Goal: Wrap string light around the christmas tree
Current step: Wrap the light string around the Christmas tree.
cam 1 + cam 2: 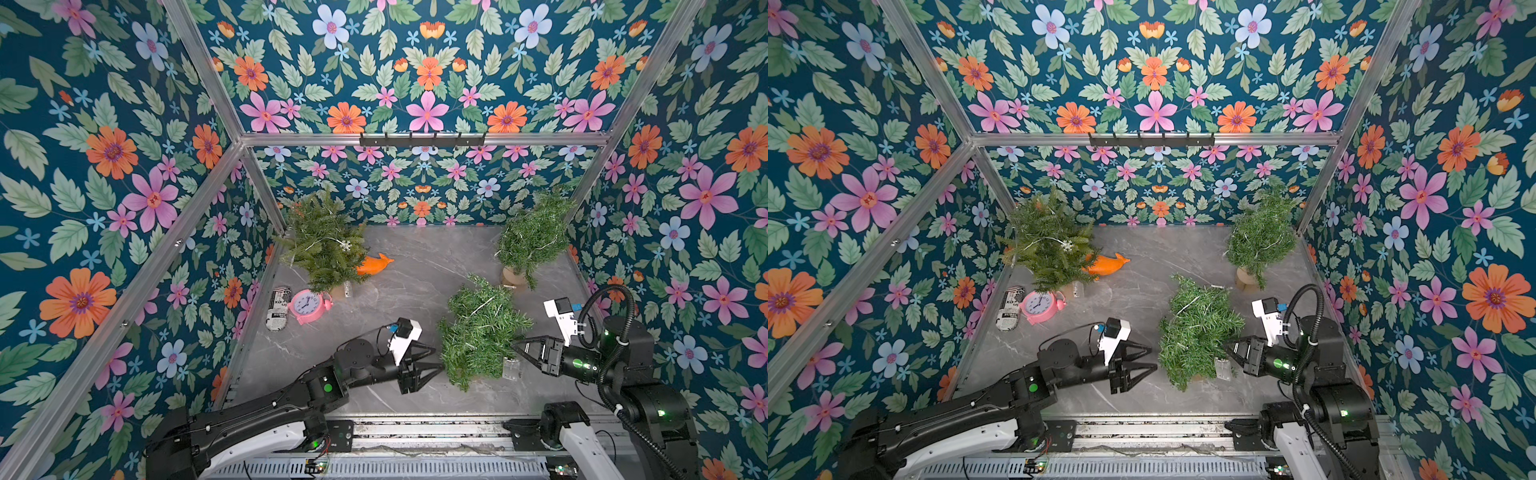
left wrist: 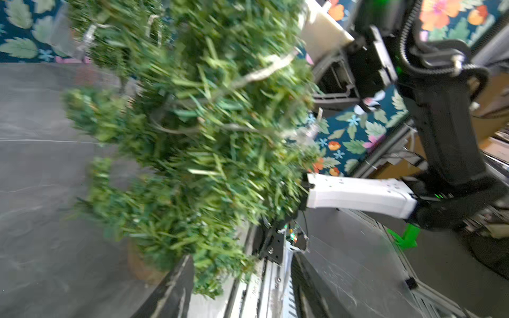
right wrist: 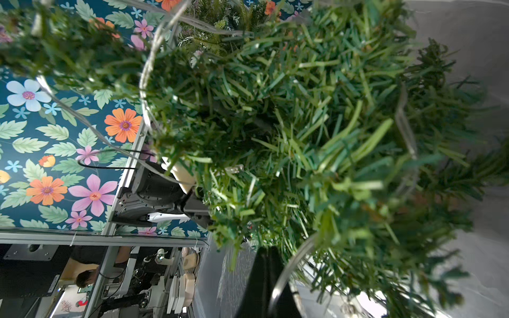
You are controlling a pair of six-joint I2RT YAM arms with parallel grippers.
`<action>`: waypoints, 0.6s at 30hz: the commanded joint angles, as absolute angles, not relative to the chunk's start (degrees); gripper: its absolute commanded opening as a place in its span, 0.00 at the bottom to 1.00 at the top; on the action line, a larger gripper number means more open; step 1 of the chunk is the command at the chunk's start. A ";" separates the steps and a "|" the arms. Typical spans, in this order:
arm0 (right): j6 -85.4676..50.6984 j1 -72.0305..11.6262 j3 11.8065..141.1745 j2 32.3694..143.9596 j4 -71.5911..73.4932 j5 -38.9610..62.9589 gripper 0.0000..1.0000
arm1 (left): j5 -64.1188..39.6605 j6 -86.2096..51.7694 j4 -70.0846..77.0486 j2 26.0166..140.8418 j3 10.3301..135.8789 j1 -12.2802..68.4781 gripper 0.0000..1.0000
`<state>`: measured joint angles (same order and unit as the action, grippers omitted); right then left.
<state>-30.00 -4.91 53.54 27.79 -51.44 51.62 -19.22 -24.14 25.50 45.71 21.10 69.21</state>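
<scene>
Christmas tree (image 1: 478, 332) between spread left hand (image 1: 438, 357) and closed right hand (image 1: 516, 344)

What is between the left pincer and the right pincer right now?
The near Christmas tree, with string light across it. Both top views show the left pincer and right pincer flanking its lower branches.

Wallpaper (image 1: 428, 62) is showing a teal ground with pink, orange and pale blue flowers plus green leaves. Counter (image 1: 415, 257) is showing grey marble with thin white veins. Front tree (image 1: 478, 336) is showing green needles, and the string light (image 1: 482, 305) on it is looking silvery white. Clock (image 1: 306, 305) is showing pink with a white face. Toy (image 1: 374, 264) is showing plain orange. Can (image 1: 277, 307) is showing black-and-white print. Left arm (image 1: 257, 411) and right arm (image 1: 648, 403) are showing black with white sections and green lights.
</scene>
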 commanded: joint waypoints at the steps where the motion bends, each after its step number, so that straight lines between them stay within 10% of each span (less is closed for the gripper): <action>1: -31.38 -4.90 52.60 28.04 -47.09 54.37 0.00 | -17.26 -20.51 37.20 46.18 18.86 74.78 0.60; 18: -30.38 -4.94 52.26 26.53 -48.32 57.39 0.00 | -2.82 -14.58 67.36 76.27 26.81 88.46 0.77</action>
<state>-31.09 -4.91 52.10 27.07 -49.04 55.72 -7.68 -16.14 56.36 74.06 26.41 88.29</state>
